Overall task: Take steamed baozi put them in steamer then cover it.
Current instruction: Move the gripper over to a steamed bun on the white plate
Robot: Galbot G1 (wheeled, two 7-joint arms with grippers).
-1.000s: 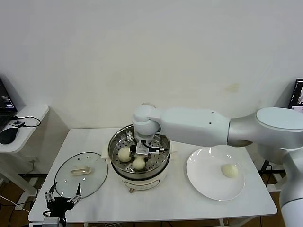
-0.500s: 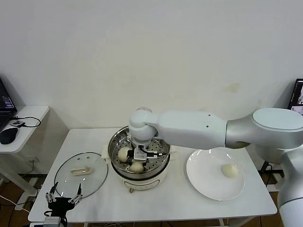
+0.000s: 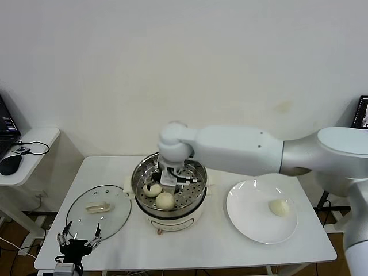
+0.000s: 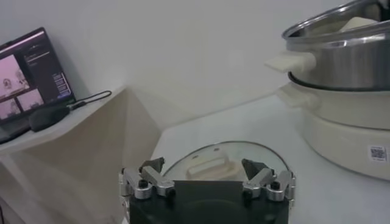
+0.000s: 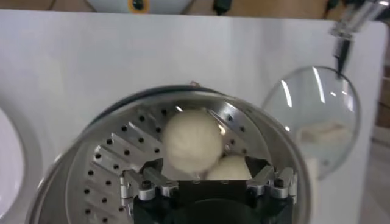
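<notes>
Steamer (image 3: 169,198): shiny perforated steel basket on cream pot base, mid-table, near the back edge. Two baozi (image 3: 165,200) visible inside, smooth cream-white, touching, at its front-left. One more baozi (image 3: 279,207) sits on the right side of the table. Cover (image 3: 98,211): clear glass lid, cream handle up, flat near the front-left corner.

three baozi (image 3: 165,199) (image 3: 153,189) (image 3: 279,207), one steamer (image 3: 140,172), one cover (image 3: 80,225), one plate (image 3: 247,224)

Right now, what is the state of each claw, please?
Left claw: open, empty, near the glass lid.
Right claw: open, empty, over the steamer.
</notes>
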